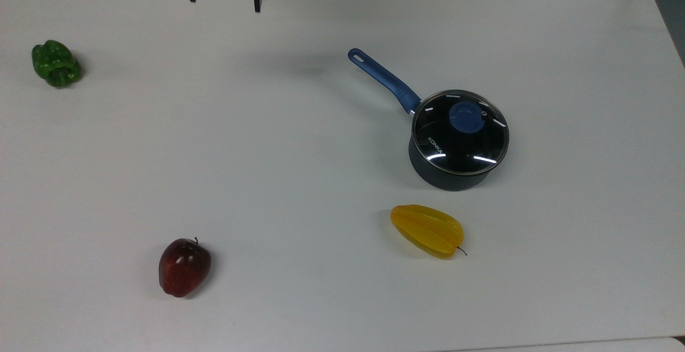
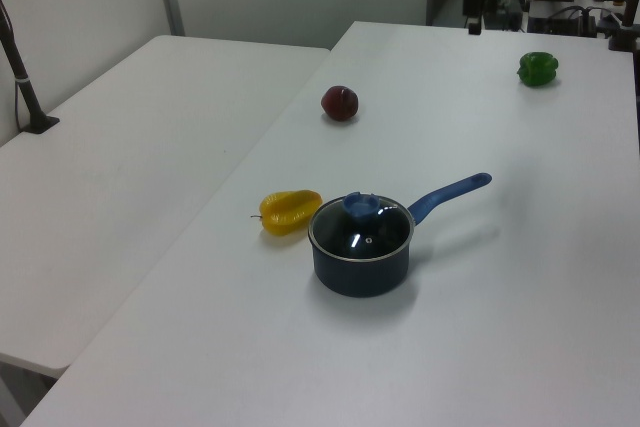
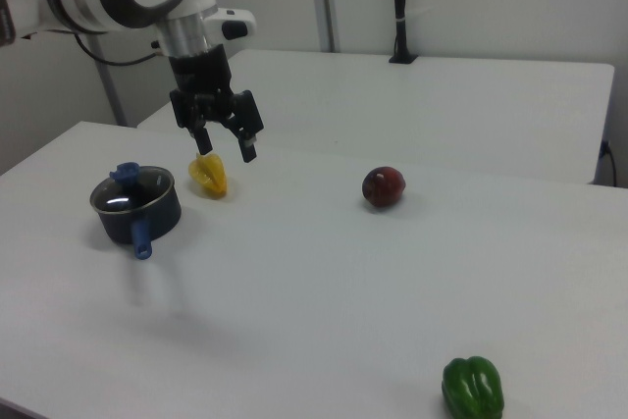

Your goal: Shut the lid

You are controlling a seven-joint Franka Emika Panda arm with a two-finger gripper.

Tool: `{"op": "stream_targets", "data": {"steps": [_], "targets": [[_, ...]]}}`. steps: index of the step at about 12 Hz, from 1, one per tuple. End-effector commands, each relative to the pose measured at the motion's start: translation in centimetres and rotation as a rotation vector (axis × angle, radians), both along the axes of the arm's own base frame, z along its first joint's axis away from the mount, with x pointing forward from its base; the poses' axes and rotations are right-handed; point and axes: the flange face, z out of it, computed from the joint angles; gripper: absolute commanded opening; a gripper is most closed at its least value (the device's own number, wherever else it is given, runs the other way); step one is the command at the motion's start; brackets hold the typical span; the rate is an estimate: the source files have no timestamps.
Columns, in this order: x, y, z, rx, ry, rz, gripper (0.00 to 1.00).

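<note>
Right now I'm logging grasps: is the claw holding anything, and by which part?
Nothing is held. The claw hangs open and empty above the table, well away from the lid resting on the saucepan.

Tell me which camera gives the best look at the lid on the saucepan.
The top view: it looks down on the lid, showing its full metal rim, blue knob and KONKA lettering, seated on the saucepan. The left view shows the lid obliquely, rim and knob visible. The right view shows it at a slant and far off.
</note>
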Motion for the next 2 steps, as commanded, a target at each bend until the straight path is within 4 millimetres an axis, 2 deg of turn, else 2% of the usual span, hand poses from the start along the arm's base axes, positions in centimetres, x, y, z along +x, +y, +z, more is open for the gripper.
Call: {"op": "stream_targets", "data": {"steps": [1, 2], "targets": [[-1.71, 0.02, 0.25, 0.008, 0.010, 0.006, 1.00], [-1.67, -0.06, 0.35, 0.008, 0.005, 0.005, 1.00]]}}
